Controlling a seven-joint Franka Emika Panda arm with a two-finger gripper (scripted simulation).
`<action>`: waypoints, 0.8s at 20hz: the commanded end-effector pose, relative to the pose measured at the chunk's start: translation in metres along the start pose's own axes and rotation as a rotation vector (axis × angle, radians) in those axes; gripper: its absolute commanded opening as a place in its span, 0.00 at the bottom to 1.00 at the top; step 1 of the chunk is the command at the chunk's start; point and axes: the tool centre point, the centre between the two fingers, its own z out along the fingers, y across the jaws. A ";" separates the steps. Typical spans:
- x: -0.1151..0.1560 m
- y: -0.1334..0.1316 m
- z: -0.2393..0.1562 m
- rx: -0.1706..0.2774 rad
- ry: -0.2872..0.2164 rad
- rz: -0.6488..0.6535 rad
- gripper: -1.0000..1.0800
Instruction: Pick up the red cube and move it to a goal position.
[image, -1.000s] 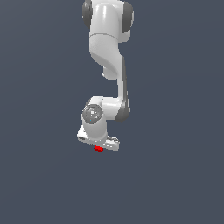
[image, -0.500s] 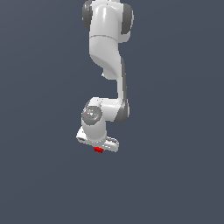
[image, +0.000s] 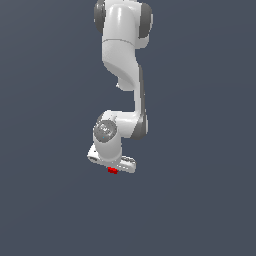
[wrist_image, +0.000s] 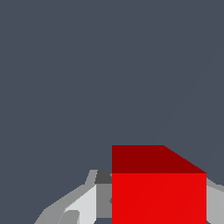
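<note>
The red cube (image: 112, 171) is a tiny bright red block, just under the white hand of the arm in the exterior view. My gripper (image: 113, 169) is shut on it and points down. In the wrist view the red cube (wrist_image: 157, 192) fills the space between the two grey-white fingers (wrist_image: 81, 203), one on each side of it. My gripper (wrist_image: 151, 208) holds the cube against a plain dark grey background. I cannot tell from either view how high the cube is above the surface.
The white arm (image: 122, 60) reaches down from the top of the exterior view. Only a plain dark grey background (image: 200, 175) surrounds it, and no other object shows in either view.
</note>
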 end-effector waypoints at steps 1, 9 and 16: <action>-0.001 -0.002 -0.006 0.000 0.002 0.000 0.00; -0.014 -0.016 -0.045 0.000 0.002 0.000 0.00; -0.034 -0.039 -0.111 0.000 0.002 0.000 0.00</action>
